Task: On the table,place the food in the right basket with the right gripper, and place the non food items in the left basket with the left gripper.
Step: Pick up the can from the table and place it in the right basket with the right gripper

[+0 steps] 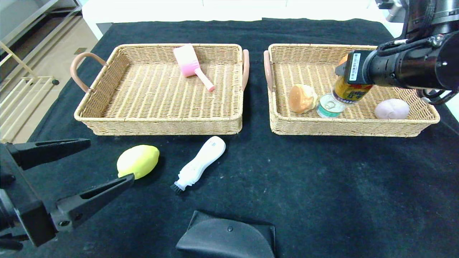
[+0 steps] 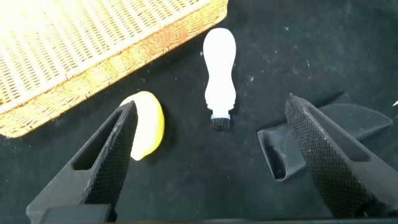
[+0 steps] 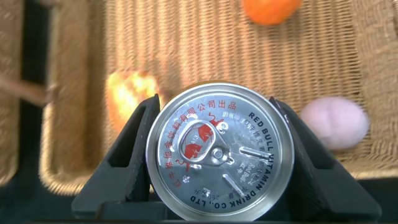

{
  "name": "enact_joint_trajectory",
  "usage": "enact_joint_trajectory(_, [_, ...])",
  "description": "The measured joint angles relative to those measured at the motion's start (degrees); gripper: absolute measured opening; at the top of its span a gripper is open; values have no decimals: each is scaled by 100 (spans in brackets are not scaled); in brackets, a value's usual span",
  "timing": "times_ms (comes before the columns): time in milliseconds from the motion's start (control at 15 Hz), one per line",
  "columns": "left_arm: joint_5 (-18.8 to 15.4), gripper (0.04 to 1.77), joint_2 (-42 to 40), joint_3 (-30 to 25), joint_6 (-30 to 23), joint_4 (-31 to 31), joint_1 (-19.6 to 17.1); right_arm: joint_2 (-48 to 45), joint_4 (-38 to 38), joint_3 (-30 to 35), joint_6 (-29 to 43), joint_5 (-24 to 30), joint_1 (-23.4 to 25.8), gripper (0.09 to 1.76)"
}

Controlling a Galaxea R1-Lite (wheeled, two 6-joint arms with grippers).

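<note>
My right gripper (image 3: 221,149) is shut on a gold Red Bull can (image 1: 349,92) and holds it, tilted, over the right basket (image 1: 344,126). That basket holds a bread roll (image 1: 302,98), a green-labelled can (image 1: 330,105), a pale pink egg-shaped item (image 1: 392,108) and an orange (image 3: 270,9). The left basket (image 1: 157,122) holds a pink brush (image 1: 188,64). A yellow lemon (image 1: 138,161) and a white brush (image 1: 200,161) lie on the black cloth in front of the left basket. My left gripper (image 1: 111,160) is open and empty above the cloth, near the lemon (image 2: 148,124).
A black pouch (image 1: 227,238) lies at the table's front edge, also in the left wrist view (image 2: 311,143). The table's left edge drops to the floor, where a light shelf frame (image 1: 21,89) stands.
</note>
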State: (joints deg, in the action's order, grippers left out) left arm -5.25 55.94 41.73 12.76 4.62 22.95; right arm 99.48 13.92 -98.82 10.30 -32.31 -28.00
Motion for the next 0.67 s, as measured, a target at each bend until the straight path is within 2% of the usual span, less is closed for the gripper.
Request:
enact_joint_trajectory(333, [2, 172, -27, -4, 27, 0, 6, 457, -73, -474, -2, 94, 469, 119])
enact_joint_trajectory(533, [2, 172, -29, -6, 27, 0, 2, 752, -616, -634, -60, 224, 581, 119])
enact_joint_trajectory(667, [0, 172, -32, -6, 27, 0, -2, 924, -681, -697, -72, 235, 621, 119])
